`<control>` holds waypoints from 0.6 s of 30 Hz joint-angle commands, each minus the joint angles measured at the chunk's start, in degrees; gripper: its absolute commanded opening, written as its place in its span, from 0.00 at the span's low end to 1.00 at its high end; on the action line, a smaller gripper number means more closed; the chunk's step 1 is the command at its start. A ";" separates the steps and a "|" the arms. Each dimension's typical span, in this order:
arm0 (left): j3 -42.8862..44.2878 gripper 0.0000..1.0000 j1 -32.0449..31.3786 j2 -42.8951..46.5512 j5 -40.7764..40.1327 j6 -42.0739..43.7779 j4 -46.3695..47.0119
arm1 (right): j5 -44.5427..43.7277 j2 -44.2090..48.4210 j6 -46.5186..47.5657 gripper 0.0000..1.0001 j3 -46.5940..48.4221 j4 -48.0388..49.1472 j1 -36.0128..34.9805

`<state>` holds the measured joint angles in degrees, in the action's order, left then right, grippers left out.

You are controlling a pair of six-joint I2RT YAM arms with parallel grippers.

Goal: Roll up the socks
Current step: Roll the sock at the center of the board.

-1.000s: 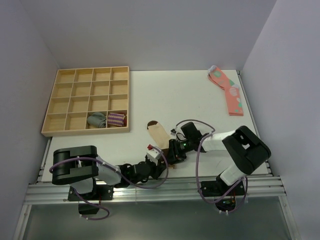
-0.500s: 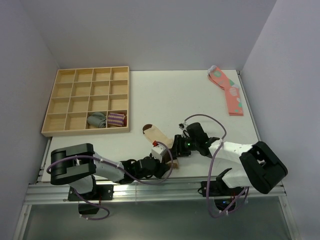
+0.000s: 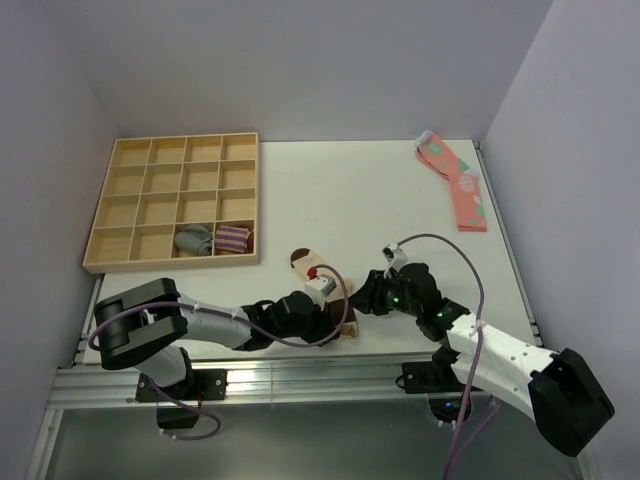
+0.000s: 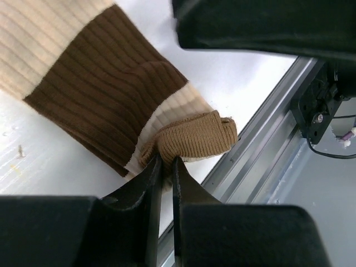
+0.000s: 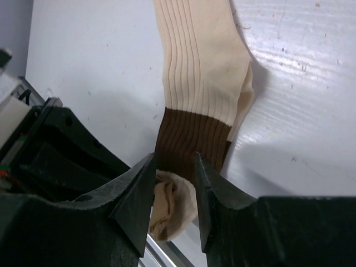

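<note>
I count two claws on my screens: the left claw [image 4: 167, 164] and the right claw [image 5: 173, 162]. One wooden tray [image 3: 170, 263] sits on the surface [image 3: 330, 190], with sixteen compartments, four by four. It holds two rolled socks: one grey roll [image 3: 193, 239] and one purple-striped roll [image 3: 233, 238]. Two beige socks [image 5: 200, 61] lie stacked. I can't count the pink socks [image 3: 460, 185] apart.

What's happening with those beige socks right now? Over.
Left hand shut, pinching the folded end of the socks. Right hand open over the brown band. Pink socks far off, nothing in the way.
</note>
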<state>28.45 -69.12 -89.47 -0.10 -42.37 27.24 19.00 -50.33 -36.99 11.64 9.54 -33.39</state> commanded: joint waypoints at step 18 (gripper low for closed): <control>10.57 0.00 7.60 -1.58 13.28 3.61 -26.80 | -25.15 4.63 -2.12 0.40 -0.39 4.26 -25.23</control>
<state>37.67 -62.08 -89.97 11.90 -41.21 7.31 1.83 -43.31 -39.53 7.88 12.82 -55.81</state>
